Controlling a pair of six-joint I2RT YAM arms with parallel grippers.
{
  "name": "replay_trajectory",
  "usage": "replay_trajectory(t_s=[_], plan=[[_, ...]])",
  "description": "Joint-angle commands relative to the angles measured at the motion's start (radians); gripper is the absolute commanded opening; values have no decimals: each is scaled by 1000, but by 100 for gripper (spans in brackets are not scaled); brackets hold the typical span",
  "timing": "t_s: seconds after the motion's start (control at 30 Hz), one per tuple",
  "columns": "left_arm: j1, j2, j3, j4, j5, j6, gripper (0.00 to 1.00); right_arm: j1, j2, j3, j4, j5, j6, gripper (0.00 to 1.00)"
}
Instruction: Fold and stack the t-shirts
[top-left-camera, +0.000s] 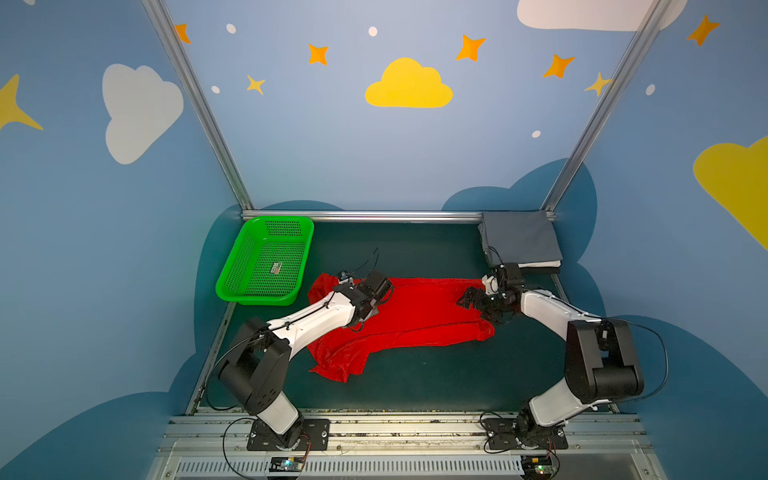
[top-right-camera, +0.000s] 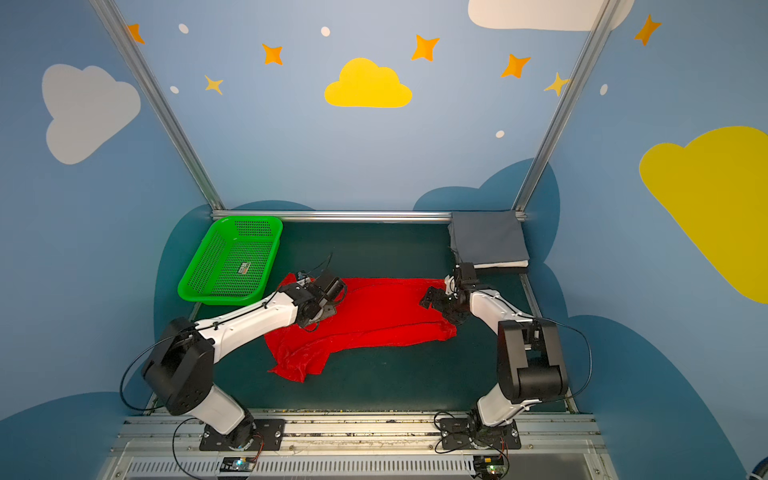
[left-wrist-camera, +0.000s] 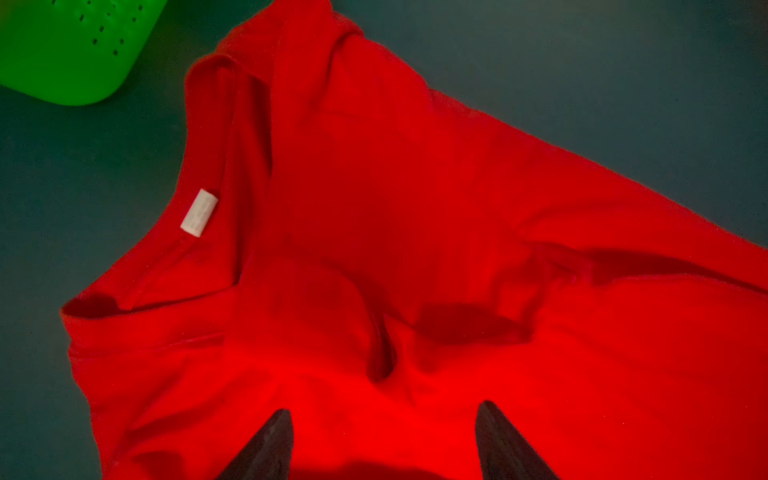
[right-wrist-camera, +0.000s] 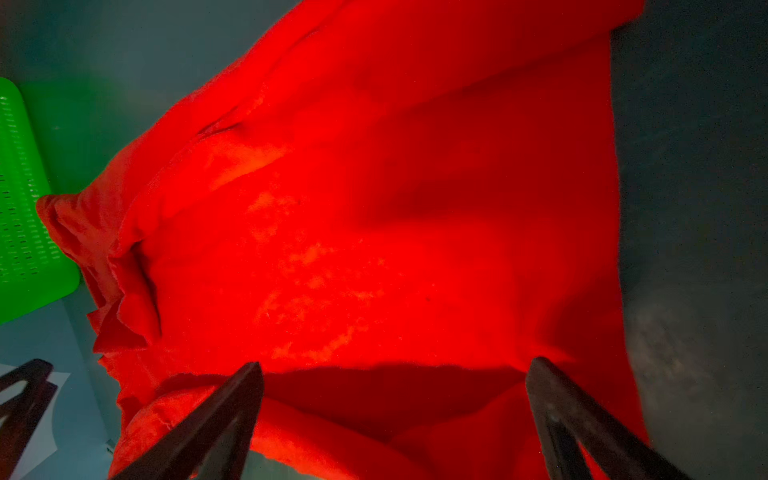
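Note:
A bright red t-shirt (top-left-camera: 415, 320) lies spread and wrinkled on the dark green table in both top views, neck end toward the left. Its white neck label (left-wrist-camera: 199, 212) shows in the left wrist view. My left gripper (left-wrist-camera: 385, 407) hovers open just over the cloth near the collar, a pinched crease in front of its fingers. At the shirt's right end, the right gripper (right-wrist-camera: 397, 362) stands wide open over a fold of the hem. A folded grey shirt (top-left-camera: 519, 241) tops a stack at the back right corner, with a white edge (top-left-camera: 540, 263) beneath it.
A green perforated basket (top-left-camera: 253, 297) with a small label inside sits at the back left, close to the shirt's collar end. Metal frame rails (top-left-camera: 365, 216) border the table. Both arm bases stand along the front edge.

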Motion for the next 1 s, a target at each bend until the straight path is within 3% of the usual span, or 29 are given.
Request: replay_trajectory(t_s=[0.0, 0.23, 0.37, 0.6, 0.73, 0.8, 0.83, 0.97], plan=[[45, 36, 47, 55, 60, 81, 69, 23, -34, 4, -38, 36, -4, 97], [130, 170, 157, 119, 215, 177, 67, 51, -16, 49, -46, 113, -15, 97], [113, 244, 221, 126, 255, 259, 64, 65, 55, 136, -46, 140, -2, 97], [77, 333, 225, 175, 275, 282, 61, 109, 284, 423, -73, 157, 25, 97], [56, 342, 191, 204, 268, 293, 46, 147, 374, 531, -108, 176, 13, 97], [49, 336, 173, 212, 246, 299, 28, 171, 402, 570, -123, 184, 4, 97], [50, 334, 167, 212, 236, 299, 24, 181, 412, 588, -130, 188, -1, 97], [49, 312, 134, 230, 217, 318, 24, 238, 445, 649, -166, 217, -43, 96]])
